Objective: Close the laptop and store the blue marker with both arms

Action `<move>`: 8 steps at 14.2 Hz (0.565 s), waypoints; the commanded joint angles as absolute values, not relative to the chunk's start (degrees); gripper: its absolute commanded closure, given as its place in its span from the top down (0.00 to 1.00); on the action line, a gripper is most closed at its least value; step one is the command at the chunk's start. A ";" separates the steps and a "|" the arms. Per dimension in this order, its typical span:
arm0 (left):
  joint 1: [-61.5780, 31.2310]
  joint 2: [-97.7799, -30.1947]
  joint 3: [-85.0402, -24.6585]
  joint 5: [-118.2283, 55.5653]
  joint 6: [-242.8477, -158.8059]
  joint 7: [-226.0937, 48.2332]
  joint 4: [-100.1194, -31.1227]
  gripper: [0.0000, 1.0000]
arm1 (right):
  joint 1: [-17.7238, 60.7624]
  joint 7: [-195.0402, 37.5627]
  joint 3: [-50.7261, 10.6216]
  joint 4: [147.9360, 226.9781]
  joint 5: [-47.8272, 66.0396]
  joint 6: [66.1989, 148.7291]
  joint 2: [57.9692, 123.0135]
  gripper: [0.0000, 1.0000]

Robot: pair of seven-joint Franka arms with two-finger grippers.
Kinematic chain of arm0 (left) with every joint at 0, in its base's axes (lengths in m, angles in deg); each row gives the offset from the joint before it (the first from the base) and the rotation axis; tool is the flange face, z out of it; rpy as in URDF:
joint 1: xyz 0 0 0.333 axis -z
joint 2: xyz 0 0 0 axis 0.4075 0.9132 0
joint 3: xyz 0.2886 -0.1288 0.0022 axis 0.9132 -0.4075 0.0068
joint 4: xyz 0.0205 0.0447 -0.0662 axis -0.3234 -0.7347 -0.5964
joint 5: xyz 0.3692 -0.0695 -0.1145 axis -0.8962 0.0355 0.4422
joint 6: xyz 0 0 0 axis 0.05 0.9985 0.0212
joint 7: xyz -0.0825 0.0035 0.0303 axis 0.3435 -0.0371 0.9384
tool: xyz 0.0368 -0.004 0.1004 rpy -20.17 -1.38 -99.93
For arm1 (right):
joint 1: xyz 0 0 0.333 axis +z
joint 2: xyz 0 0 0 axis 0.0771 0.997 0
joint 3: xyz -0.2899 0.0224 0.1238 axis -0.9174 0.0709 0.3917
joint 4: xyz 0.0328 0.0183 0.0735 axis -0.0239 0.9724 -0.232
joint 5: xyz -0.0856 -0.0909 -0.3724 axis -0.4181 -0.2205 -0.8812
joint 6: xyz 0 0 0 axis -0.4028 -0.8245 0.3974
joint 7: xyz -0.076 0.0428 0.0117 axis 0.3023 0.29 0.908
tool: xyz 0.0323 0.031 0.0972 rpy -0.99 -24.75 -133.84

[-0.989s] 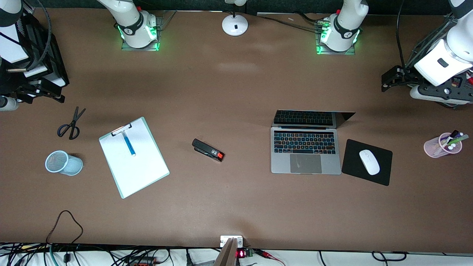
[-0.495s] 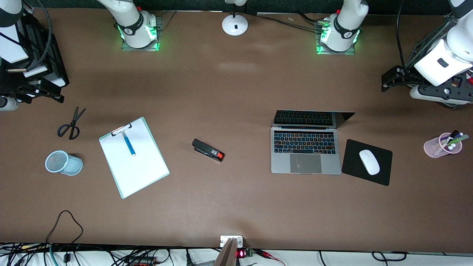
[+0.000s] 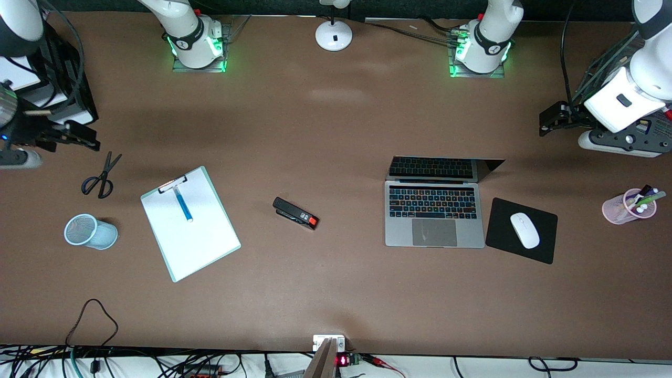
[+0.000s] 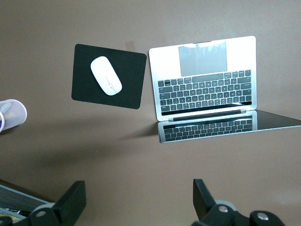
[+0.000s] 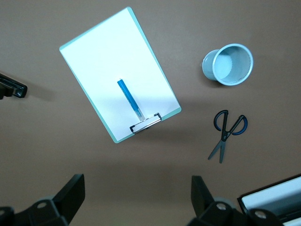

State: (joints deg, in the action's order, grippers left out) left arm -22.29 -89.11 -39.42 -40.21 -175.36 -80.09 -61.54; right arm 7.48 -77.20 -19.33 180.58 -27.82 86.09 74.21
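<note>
From the front, the laptop (image 3: 434, 210) sits open on the desk (image 3: 336, 294) toward the left arm's end, the mouse pad (image 3: 541, 247) just beside it. The blue marker (image 3: 183, 204) lies on the clipboard (image 3: 205, 247) toward the right arm's end. The left gripper (image 3: 551, 118) and the right gripper (image 3: 73, 137) hang over bare desk, jaws wide and empty.

The left wrist view shows the laptop (image 4: 207, 80) with its lid up (keys mirrored in the screen), and the left gripper (image 4: 136, 207) spread.

The right wrist view shows the blue marker (image 5: 129, 99) touching the clip, the mesh cup (image 5: 228, 64) and scissors (image 5: 227, 132) well apart, the right gripper (image 5: 136, 202) spread.
</note>
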 commanded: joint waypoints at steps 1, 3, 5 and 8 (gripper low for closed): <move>-22.46 -88.11 -39.07 -40.76 -173.14 -80.19 -59.25 1.00 | 7.50 -77.75 -19.17 180.63 -28.00 87.99 76.86 1.00; -22.38 -87.68 -39.07 -41.02 -171.04 -80.63 -59.34 0.87 | 7.58 -77.84 -19.17 180.89 -28.09 89.57 78.88 1.00; -22.29 -87.76 -39.33 -41.11 -169.19 -80.72 -59.34 0.45 | 7.93 -77.84 -18.91 182.03 -28.09 91.94 80.73 1.00; -22.29 -87.85 -39.51 -41.11 -167.96 -80.63 -59.34 0.10 | 9.34 -79.67 -18.73 182.83 -28.35 94.49 84.33 1.00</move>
State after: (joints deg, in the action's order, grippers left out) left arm -22.32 -88.75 -39.15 -40.21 -170.23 -80.09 -61.38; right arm 8.18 -77.86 -18.85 182.20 -27.82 92.82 82.72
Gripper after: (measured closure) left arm 0.502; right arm 0.000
